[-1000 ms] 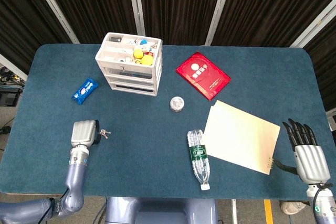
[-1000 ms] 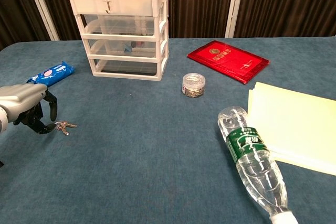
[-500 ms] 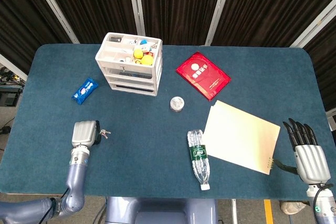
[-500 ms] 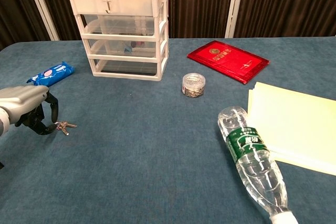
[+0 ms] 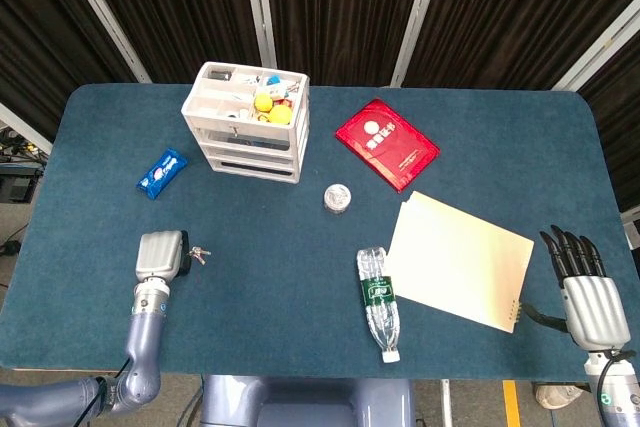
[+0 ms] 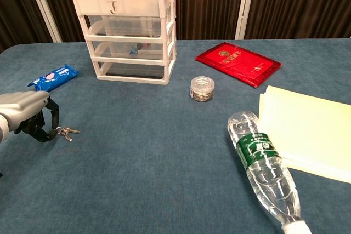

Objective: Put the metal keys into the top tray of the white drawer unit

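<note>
Blue felt covers the counter [image 5: 300,277] in the head view, seen from above. The white drawer unit [image 5: 247,122] stands toward the far left, its open top tray [image 5: 222,94] already holding small yellow and white items. The metal keys [image 5: 199,254] lie on the felt near the front left edge, just beside the left hand [image 5: 161,254]. From above it is not clear whether the hand has them. The right hand [image 5: 582,287] rests at the front right corner, fingers straight and apart, holding nothing. A blue snack packet [image 5: 162,173] lies between the keys and the unit, off to the left. A small round jar [image 5: 338,198], a red booklet [image 5: 386,144], a plastic bottle [image 5: 378,303] and a cream folder [image 5: 460,260] sit to the right, well apart from the keys.

In the chest view, from the front, the left hand [image 6: 27,118] has its dark fingers [image 6: 54,114] curled down beside the keys [image 6: 63,132]. The fingers appear to touch the key ring, but a firm hold cannot be confirmed. The keys look light, stiff and slippery, likely to swing loose; the ring seems the best place to pinch. The felt between the keys and the drawer unit [image 6: 127,34] is open, though the tray rim sits high, so the hand needs a clear lift.
</note>
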`<state>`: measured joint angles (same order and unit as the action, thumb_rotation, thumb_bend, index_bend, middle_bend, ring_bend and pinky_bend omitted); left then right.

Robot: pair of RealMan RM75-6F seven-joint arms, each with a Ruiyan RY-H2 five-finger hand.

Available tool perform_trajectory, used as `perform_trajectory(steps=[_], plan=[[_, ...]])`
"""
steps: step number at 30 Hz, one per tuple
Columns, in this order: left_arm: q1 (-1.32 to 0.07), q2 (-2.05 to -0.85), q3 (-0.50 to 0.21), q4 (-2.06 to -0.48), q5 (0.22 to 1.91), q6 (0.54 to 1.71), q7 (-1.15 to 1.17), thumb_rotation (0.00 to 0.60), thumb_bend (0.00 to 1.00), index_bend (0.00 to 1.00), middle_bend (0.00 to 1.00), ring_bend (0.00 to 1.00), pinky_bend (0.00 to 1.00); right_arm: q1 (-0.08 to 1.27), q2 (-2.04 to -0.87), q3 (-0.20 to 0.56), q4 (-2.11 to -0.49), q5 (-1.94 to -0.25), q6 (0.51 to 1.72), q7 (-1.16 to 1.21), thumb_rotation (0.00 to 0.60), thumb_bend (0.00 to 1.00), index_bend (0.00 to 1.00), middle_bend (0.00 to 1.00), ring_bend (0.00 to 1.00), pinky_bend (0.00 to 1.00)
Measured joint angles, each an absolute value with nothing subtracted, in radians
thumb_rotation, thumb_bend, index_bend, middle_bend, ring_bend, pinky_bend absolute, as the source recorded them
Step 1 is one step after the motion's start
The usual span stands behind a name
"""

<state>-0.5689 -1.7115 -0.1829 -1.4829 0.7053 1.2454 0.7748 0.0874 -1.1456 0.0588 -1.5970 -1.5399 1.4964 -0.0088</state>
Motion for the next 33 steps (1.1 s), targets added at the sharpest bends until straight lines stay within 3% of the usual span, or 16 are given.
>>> perform_trajectory(steps=[9, 20, 33], plan=[[-0.57, -1.71, -0.184, -1.479, 0.702, 1.242, 0.772, 0.6, 0.47, 0.55, 1.0, 0.87, 0.67, 0.087, -1.146, 0.06, -1.597, -1.54, 1.498, -0.007, 0.6, 0.0, 0.0, 0.0, 0.0, 0.0], [-0.58, -1.696, -0.195, -1.5, 0.734, 1.25, 0.764, 0.6, 0.47, 0.55, 1.0, 0.87, 0.67, 0.088, -1.145, 0.062, -1.597, -1.536, 1.496, -0.005, 0.6, 0.0, 0.0, 0.0, 0.0, 0.0], [-0.597, -1.583, -0.223, -1.61, 0.813, 1.279, 0.762, 0.6, 0.47, 0.56, 1.0, 0.87, 0.67, 0.087, -1.146, 0.06, -1.598, -1.536, 1.496, -0.01, 0.6, 0.0, 0.0, 0.0, 0.0, 0.0]])
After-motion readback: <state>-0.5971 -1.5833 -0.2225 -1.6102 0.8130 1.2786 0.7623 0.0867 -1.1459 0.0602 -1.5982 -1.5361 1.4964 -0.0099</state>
